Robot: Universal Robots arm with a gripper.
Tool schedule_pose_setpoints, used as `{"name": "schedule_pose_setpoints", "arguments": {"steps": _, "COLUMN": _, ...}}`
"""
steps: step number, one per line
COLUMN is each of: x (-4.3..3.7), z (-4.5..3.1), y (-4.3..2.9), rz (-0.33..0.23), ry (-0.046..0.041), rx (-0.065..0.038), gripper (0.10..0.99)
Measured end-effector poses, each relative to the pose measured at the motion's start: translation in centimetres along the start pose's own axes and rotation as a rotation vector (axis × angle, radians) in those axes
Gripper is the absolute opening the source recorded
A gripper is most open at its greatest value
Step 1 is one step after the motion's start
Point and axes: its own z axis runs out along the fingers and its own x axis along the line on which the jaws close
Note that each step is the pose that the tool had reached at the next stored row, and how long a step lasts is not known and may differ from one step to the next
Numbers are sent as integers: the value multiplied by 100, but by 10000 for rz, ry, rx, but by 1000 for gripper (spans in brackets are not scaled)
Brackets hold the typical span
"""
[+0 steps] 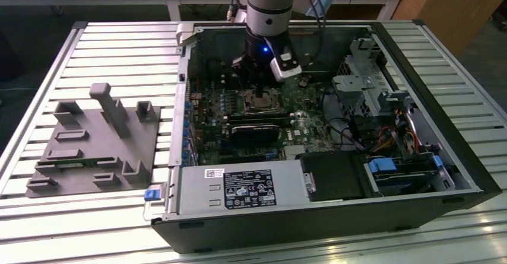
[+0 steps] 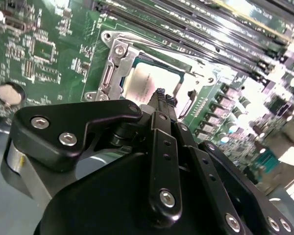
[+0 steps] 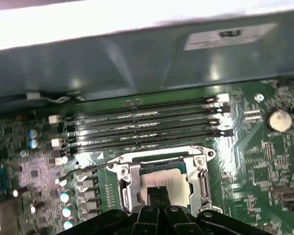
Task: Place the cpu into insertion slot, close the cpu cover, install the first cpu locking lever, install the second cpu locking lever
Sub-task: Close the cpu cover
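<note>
**Hidden:** The claw (image 2: 164, 97) and its black body cover the near edge of the insertion slot (image 2: 115, 66) in both wrist views, so that side of the metal frame cannot be checked. Whether the tips touch the cpu (image 2: 146, 81) or stop just above it cannot be told. A thin wire lever (image 3: 85, 168) runs out sideways from the slot's corner, and it is unclear whether it is latched.

**Writing:** A white label (image 3: 229, 35) on the case wall (image 3: 112, 63) beyond the claw carries print that cannot be read. So does a sticker (image 1: 247, 188) well clear of the claw.

**Claw:** The fingers are pressed together and grip nothing. The tips are directly over the cpu, which lies seated in the slot.
</note>
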Motion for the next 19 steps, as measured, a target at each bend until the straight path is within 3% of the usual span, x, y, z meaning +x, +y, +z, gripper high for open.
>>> {"name": "schedule_pose_setpoints", "arguments": {"steps": 7, "x": 0, "z": 3, "y": 0, "rz": -1270, "ry": 25, "rx": 20, "gripper": 106}}
{"name": "schedule_pose_setpoints", "arguments": {"steps": 10, "x": 0, "z": 2, "y": 0, "rz": -1549, "ry": 30, "rx": 25, "gripper": 106}}
{"name": "schedule_pose_setpoints", "arguments": {"steps": 11, "x": 2, "z": 3, "y": 0, "rz": -1571, "ry": 10, "rx": 21, "gripper": 106}}
{"name": "schedule_pose_setpoints", "arguments": {"steps": 15, "x": 42, "z": 4, "y": -6, "rz": -1568, "ry": -206, "rx": 18, "gripper": 106}}
{"name": "schedule_pose_setpoints", "arguments": {"steps": 19, "x": 49, "z": 6, "y": -7, "rz": -1278, "ry": -244, "rx": 71, "gripper": 106}}
